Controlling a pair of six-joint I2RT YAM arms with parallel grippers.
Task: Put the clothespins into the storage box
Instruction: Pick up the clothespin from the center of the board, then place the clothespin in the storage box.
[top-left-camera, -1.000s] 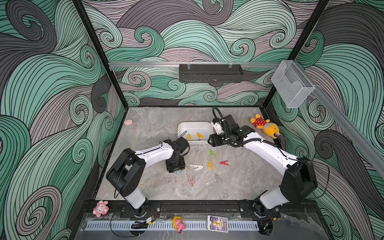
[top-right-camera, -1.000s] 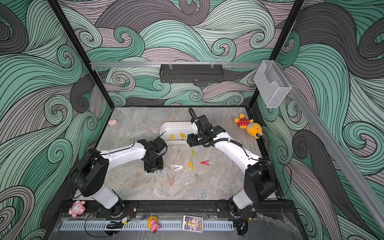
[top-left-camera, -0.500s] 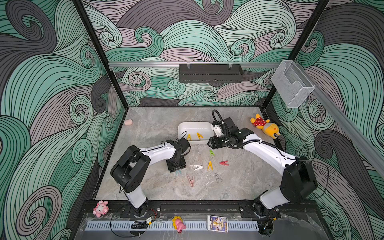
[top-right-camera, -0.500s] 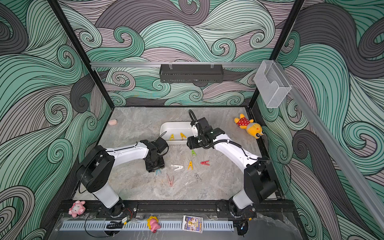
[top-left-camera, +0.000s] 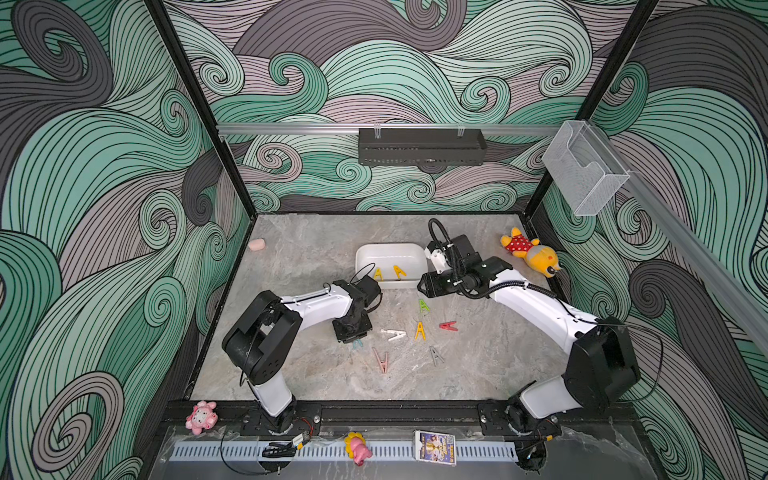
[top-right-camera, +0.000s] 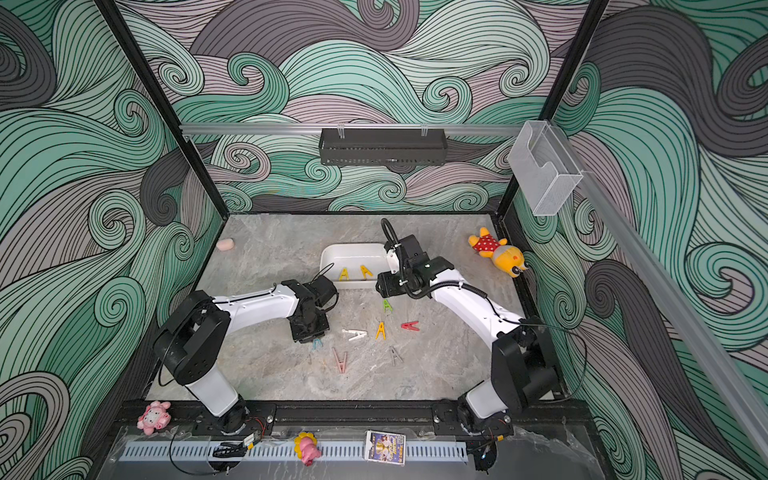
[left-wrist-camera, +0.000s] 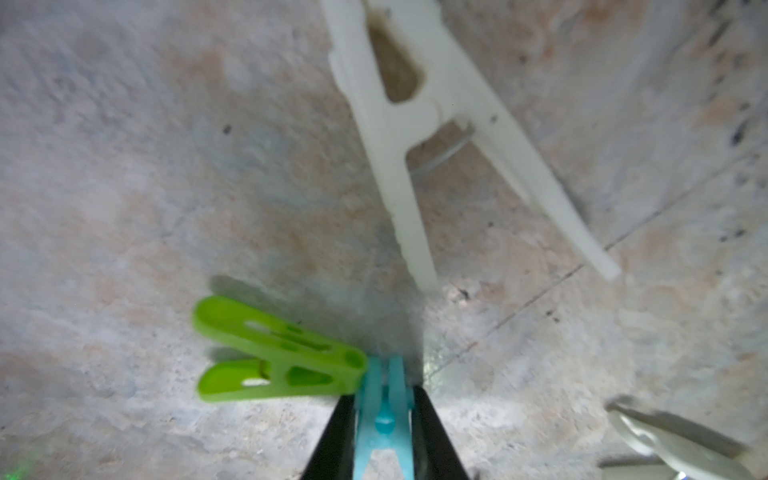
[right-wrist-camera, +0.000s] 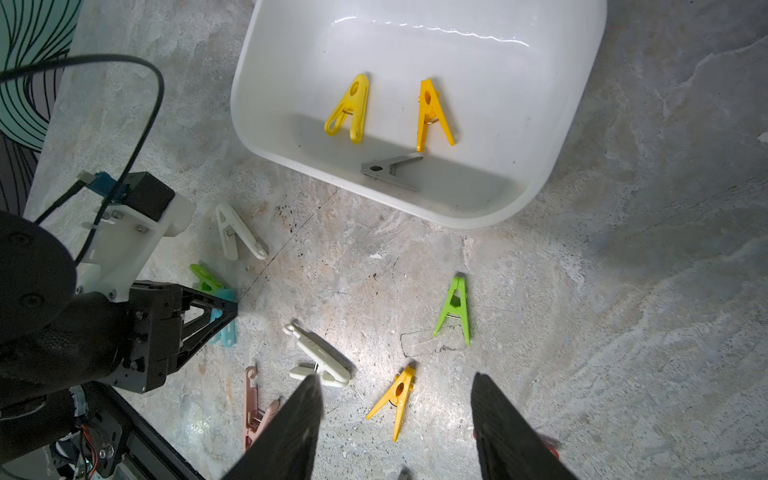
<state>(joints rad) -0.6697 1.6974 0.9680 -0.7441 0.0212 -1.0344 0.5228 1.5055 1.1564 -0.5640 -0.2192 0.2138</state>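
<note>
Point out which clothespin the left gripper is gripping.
The turquoise clothespin, pinched between the left gripper's black fingers; the green clothespin at its tip lies free.

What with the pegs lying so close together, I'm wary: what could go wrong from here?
1. The left gripper is shut on the blue clothespin, whose tip seems to touch the green clothespin; lifting may drag or flick that one away.
2. The right gripper hangs open near the storage box, so the two grippers could collide on the carry there.
</note>
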